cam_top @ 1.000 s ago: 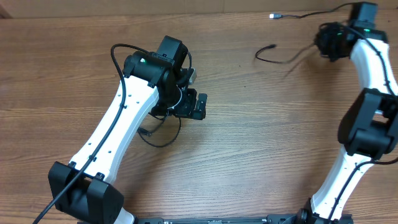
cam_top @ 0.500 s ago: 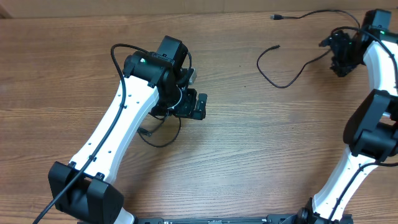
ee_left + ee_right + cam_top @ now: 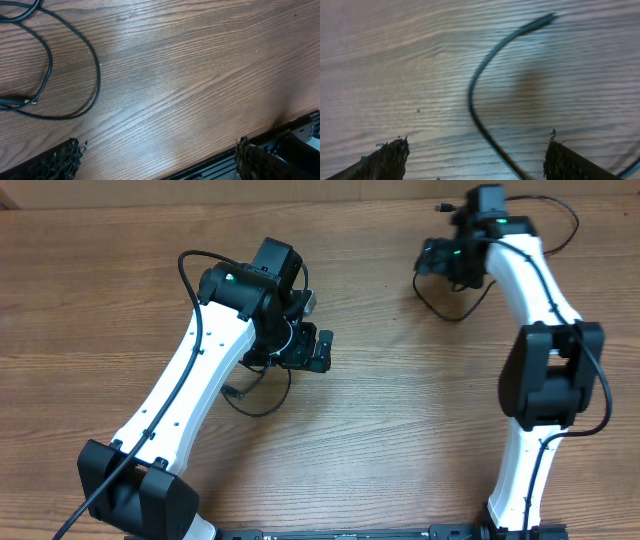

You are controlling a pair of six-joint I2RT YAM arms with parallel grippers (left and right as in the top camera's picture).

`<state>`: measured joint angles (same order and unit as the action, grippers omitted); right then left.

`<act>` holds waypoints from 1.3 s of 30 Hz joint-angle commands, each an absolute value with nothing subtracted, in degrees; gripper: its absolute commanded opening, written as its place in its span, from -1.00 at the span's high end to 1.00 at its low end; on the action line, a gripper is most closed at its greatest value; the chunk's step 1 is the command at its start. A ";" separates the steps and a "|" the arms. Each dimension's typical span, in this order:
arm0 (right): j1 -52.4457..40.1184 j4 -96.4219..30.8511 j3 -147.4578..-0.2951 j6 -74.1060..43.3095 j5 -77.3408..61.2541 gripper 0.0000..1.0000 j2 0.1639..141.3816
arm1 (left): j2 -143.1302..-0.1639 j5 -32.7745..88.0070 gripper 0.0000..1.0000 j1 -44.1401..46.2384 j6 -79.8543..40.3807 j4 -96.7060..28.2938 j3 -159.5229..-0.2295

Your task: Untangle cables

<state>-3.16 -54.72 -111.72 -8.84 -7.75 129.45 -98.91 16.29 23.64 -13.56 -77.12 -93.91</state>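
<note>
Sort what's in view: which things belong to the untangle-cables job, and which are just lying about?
Job:
- cable by the left arm, in a loose loop
- cable by the right arm, loose on the table under the open right gripper

Lying about:
- nothing loose, only the wooden table and the arms' own thick cables

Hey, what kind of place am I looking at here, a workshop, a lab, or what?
Probably a robotics lab or test bench rather than a home: a wood-grain table carries a white left arm and right arm, with thin black cables lying loose on it.
</note>
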 commanded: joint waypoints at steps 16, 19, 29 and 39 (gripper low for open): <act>-7.07 -56.69 -110.61 -2.68 -0.47 -0.24 133.16 | -99.09 16.10 -0.99 23.68 -14.37 -77.10 -94.54; -7.07 -56.03 -109.27 -1.28 -2.48 -0.23 133.23 | -99.09 16.10 -0.99 23.70 -14.37 -77.10 -94.54; -7.07 -53.43 -105.32 -1.17 -2.42 0.12 133.23 | -99.09 16.10 -0.99 23.70 -14.37 -77.10 -94.54; -7.01 -49.60 -105.34 -3.25 -2.39 0.93 133.23 | -99.09 16.10 -0.99 23.68 -14.37 -77.10 -94.54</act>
<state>-7.16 -50.57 -105.60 -1.67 -2.15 133.05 -98.91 16.29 23.64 -13.56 -77.12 -93.91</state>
